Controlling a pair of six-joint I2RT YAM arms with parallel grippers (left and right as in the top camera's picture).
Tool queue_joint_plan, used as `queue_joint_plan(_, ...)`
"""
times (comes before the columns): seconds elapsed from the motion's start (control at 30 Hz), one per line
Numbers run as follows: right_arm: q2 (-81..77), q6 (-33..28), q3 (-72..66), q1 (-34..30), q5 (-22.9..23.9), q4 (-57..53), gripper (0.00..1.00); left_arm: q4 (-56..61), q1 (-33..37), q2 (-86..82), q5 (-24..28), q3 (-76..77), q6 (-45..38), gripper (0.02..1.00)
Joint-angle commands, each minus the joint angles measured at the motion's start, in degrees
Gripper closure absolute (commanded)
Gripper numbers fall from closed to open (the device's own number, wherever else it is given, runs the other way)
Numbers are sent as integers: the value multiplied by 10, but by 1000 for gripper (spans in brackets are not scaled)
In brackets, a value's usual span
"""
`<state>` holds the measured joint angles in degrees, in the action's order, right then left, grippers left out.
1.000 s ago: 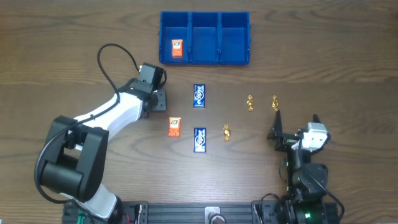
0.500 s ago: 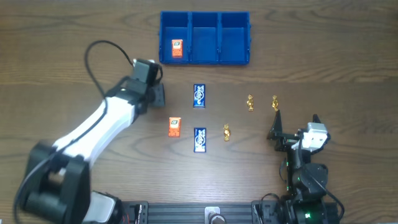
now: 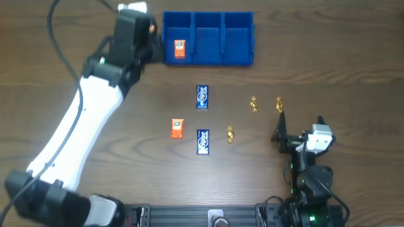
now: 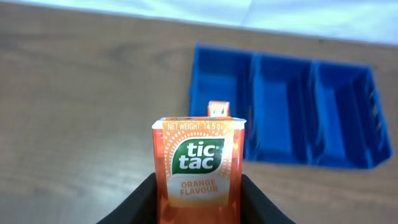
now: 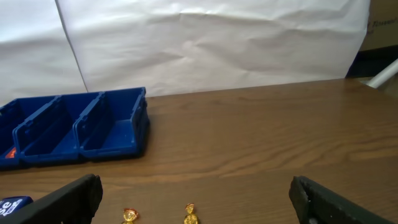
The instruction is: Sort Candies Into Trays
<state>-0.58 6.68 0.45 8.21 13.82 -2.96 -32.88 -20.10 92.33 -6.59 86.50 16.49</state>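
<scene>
Left of the tray (image 3: 165, 34), left jaws clamp an orange box (image 4: 199, 168)

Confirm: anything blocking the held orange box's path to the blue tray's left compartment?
Nothing visible. The left end effector grips the held orange box, and only bare table lies between it and the blue tray. That compartment already contains a second orange box, with room left.

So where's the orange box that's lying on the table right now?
Top view: the orange box lies on the table left of centre, just left of the lower blue packet, well short of the blue tray.
</scene>
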Motion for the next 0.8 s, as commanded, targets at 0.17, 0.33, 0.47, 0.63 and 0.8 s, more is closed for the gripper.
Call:
queue_joint_plan(0.17,4,-8,0,-3,5,-4,3,-56,-2,207,3,231,-9,757)
queue_joint_plan(0.33,4,-8,0,-3,5,-4,3,-66,-2,310,26,317,-9,752)
queue_joint_plan(0.47,4,-8,0,-3,5,-4,3,-65,-2,355,47,339,-7,744)
queue_joint_plan(0.63,4,-8,0,-3,5,-4,3,-86,-3,371,47,339,-6,746)
queue_joint_plan(0.8,4,-8,0,-3,5,-4,3,-101,-3,371,47,339,-13,735)
